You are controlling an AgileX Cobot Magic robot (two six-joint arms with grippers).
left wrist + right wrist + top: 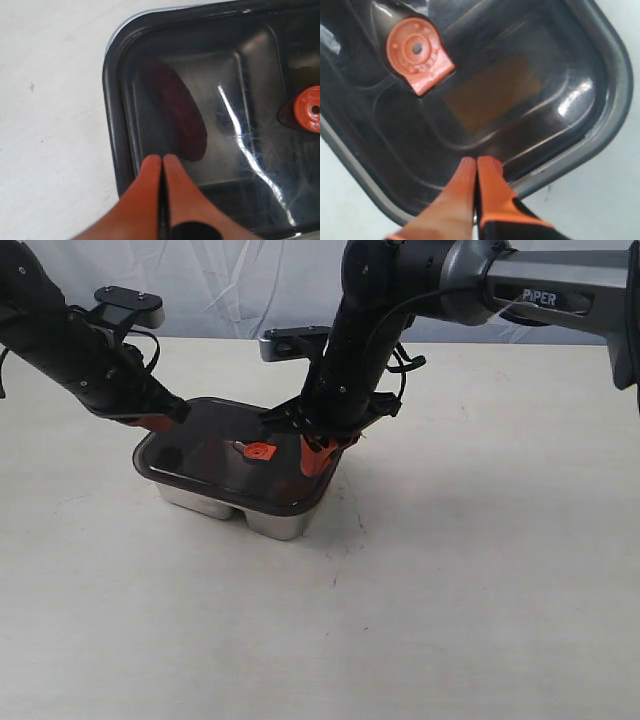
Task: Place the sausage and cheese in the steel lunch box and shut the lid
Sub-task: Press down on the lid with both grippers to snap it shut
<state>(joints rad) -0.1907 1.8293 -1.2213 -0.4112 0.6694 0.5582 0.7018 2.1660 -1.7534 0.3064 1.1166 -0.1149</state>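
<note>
The dark translucent lid (215,455) lies on top of the steel lunch box (270,524), its orange-red valve (259,452) at the centre. Through the lid the red sausage (181,116) shows dimly in one compartment and the yellow-orange cheese (492,93) in the other. My left gripper (160,423) is shut, its orange fingertips (151,161) resting over the lid's left end. At the lid's right end my right gripper (318,456) is shut too, fingertips (485,163) down on the lid near its rim. Neither holds anything.
The box stands on a pale tabletop (480,570) with a white cloth backdrop (230,285) behind. Both dark arms (370,330) lean in over the box from the back.
</note>
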